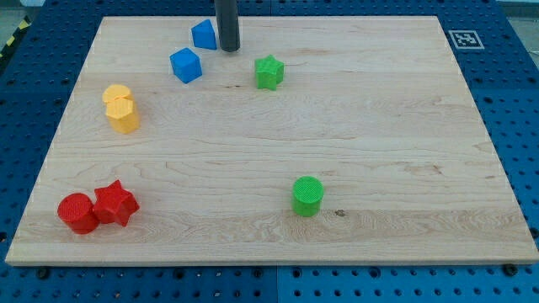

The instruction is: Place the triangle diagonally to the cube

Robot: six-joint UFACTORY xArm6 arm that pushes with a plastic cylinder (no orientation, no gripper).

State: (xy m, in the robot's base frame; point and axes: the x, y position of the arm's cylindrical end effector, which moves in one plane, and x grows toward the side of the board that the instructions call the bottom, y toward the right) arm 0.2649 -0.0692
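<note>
The blue triangle block (203, 34) lies near the view's top, left of centre. The blue cube (185, 65) sits just below and to the left of it, a small gap between them. My tip (228, 48) is at the lower end of the dark rod, right beside the triangle's right side, close to or touching it. The cube is apart from my tip, to its lower left.
A green star (269, 71) lies right of my tip. A yellow block (121, 108) sits at the left. A red cylinder (77, 212) and a red star (115, 203) touch at the bottom left. A green cylinder (307, 195) stands at the lower middle. The wooden board (379, 126) rests on a blue pegboard.
</note>
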